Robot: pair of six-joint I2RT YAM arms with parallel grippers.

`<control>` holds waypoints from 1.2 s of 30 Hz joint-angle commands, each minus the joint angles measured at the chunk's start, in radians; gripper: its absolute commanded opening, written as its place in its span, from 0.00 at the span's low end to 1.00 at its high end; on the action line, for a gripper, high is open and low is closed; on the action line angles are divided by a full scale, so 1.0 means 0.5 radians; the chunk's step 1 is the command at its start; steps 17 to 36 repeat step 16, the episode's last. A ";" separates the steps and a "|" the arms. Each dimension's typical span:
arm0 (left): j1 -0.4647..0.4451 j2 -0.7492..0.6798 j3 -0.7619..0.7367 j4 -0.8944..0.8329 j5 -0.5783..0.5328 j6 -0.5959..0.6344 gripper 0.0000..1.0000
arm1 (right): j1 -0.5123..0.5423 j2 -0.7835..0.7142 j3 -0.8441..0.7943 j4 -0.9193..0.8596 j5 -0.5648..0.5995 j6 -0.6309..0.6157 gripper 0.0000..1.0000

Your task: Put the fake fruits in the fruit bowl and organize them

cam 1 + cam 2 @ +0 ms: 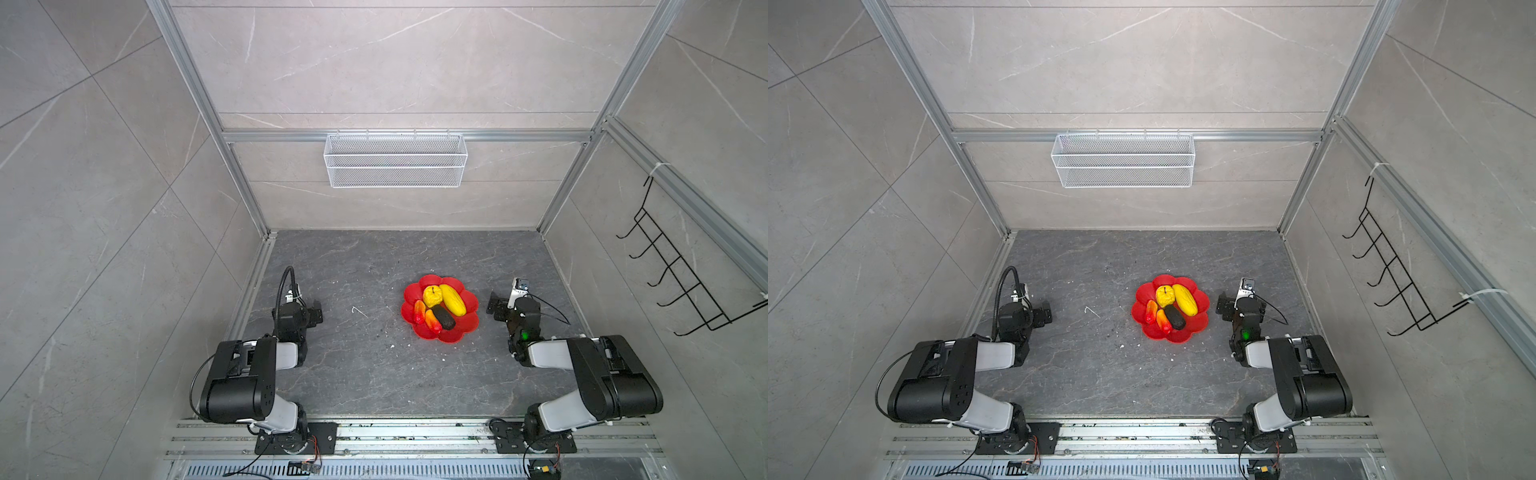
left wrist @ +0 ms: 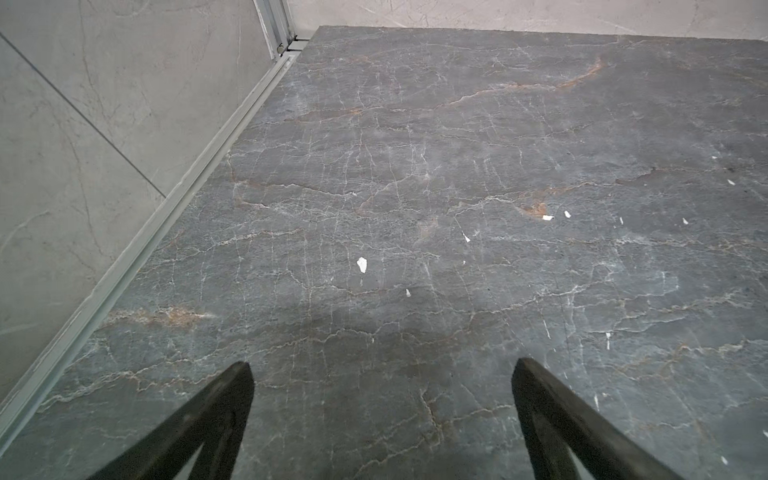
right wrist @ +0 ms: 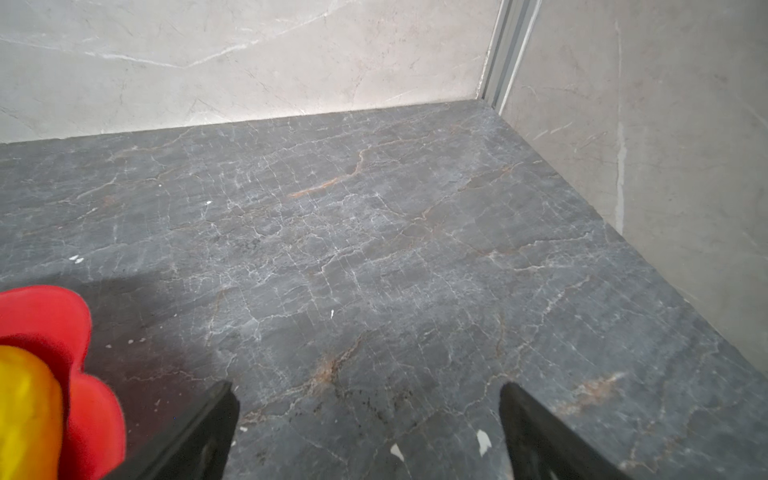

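The fruit bowl (image 1: pixel 455 335) (image 1: pixel 1185 333), a red flower-shaped dish, sits right of the tabletop's middle in both top views. Inside it lie a long yellow oval (image 1: pixel 453 300) (image 1: pixel 1185 299), a round yellow fruit (image 1: pixel 432 296) (image 1: pixel 1165 296), two red-orange tapered ones (image 1: pixel 419 311) (image 1: pixel 433 321) and a black oval (image 1: pixel 444 319) (image 1: pixel 1175 318). My right gripper (image 1: pixel 494 307) (image 3: pixel 368 386) stands open just right of the bowl, nothing between its fingers. The right wrist view shows a bowl petal (image 3: pixel 50 316) and a yellow fruit (image 3: pixel 25 407) at its edge. My left gripper (image 1: pixel 316 311) (image 2: pixel 380 365) is open over bare tabletop, well left of the bowl.
A white wire-mesh basket (image 1: pixel 395 160) hangs on the back wall. A black hook rack (image 1: pixel 681 270) hangs on the right wall. Small white flecks (image 2: pixel 362 264) dot the dark marble tabletop (image 1: pixel 353 365). Walls close in the left, back and right sides.
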 commanded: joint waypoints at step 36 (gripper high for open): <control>0.000 -0.012 0.044 0.115 0.025 -0.029 1.00 | 0.002 -0.002 -0.007 0.086 -0.105 -0.069 1.00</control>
